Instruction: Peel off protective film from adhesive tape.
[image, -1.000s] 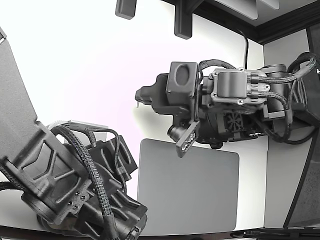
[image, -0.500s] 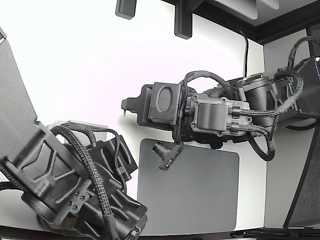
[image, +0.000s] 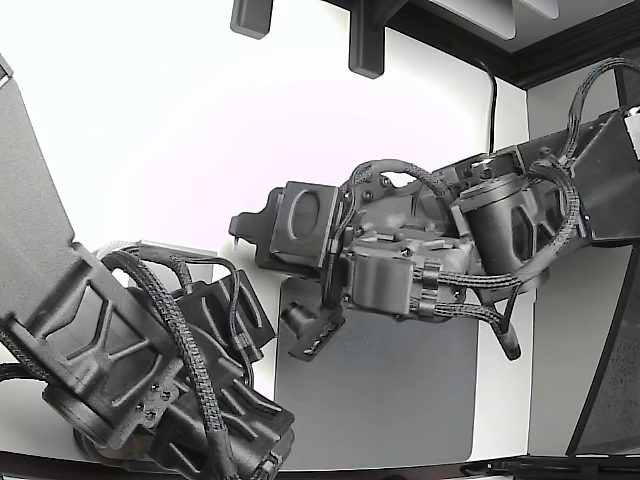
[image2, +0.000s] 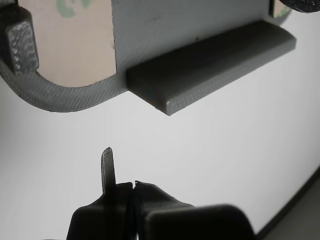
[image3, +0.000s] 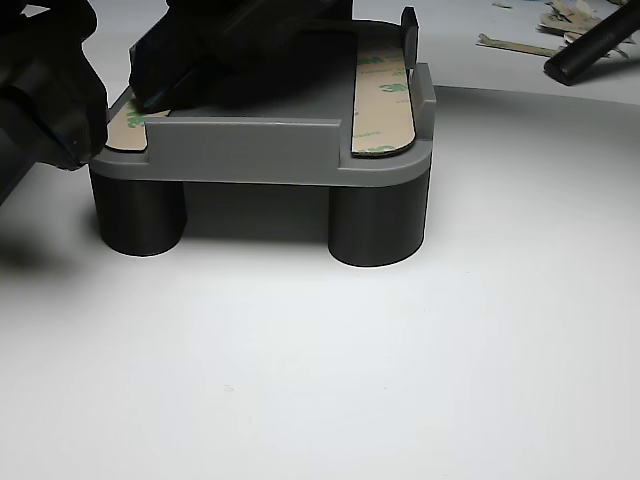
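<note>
- Tabletop (image: 150, 140), white and smooth, spreads under everything in the exterior view, with a flat grey rectangular mat (image: 400, 400) lying on it toward the exterior view's lower right.
- A bulky black ribbed second arm (image: 130, 360) fills the exterior view's lower left, cables looping over it.
- The black six-joint arm with braided cables (image: 450, 250) reaches in from the exterior view's right, over the mat's upper edge.
- A grey plastic fixture on dark round legs (image3: 250, 150) stands on the white surface in the other view; a dark raised bar (image2: 210, 62) crosses it in the wrist view.
- Two tan film-covered adhesive tape strips with green print lie on the fixture's top: one strip (image3: 382, 95) along its right edge in the other view, the other strip (image3: 125, 122) at its left corner, partly hidden by a black body.
- The black slim-tipped gripper (image2: 120, 172) hangs above bare white surface, near the fixture but apart from it and from the tape (image2: 70, 45); its fingers are pressed together with nothing between them, one thin tip (image2: 107, 165) standing higher.
</note>
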